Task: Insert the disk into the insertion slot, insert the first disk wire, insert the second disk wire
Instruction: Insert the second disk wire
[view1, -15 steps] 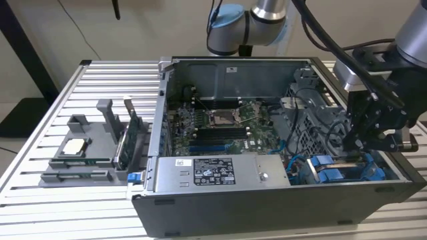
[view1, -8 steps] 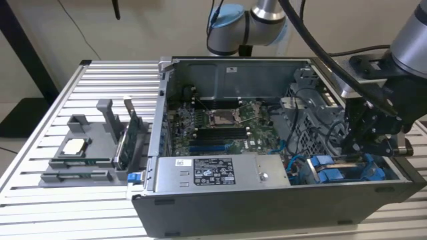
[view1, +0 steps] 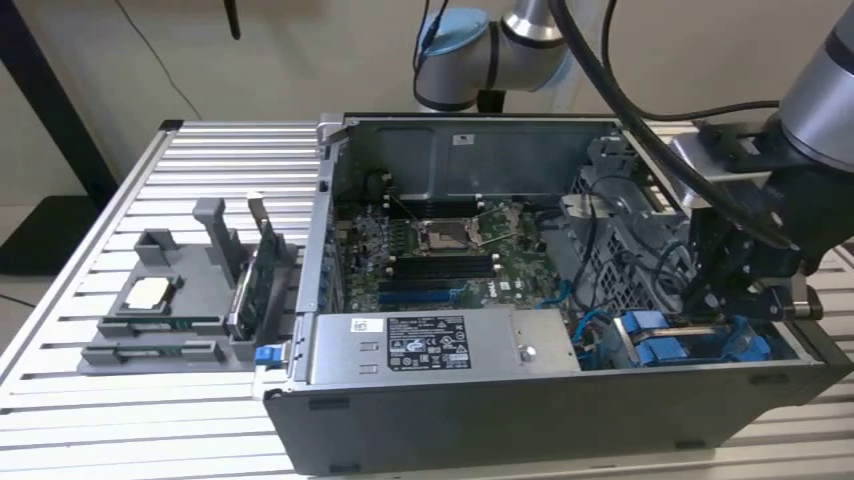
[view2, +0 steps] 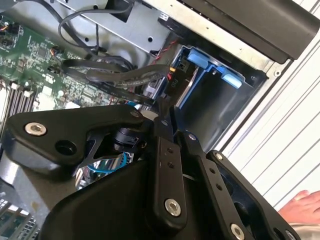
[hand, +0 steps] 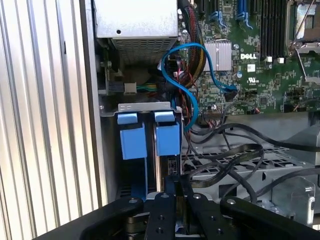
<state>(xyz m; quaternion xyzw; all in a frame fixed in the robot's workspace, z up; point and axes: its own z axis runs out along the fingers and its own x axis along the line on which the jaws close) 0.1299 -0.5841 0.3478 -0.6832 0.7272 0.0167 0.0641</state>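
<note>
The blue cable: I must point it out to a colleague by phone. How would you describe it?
Look into the open computer case, where the silver power supply meets the green motherboard. A thin cable loops there; it alone is bright blue, the cables beside it being black.

The robot arm (view1: 814, 90) has a smooth silver-grey tube link with a pale blue cap (view1: 454, 35) at the rear joint. Thick black cables (view1: 627, 100) run along it down to the wrist, where a grey bracket (view1: 714, 150) sits above a black housing. The pincer (hand: 181, 200) is matte black. In both wrist views its fingers (view2: 165, 165) are flat black bars, each dotted with small dark holes and fastened by round silver screws (view2: 172, 207). A broad, rounded black link (view2: 65, 135) carries a silver bolt head (view2: 36, 129) at one end.
</note>
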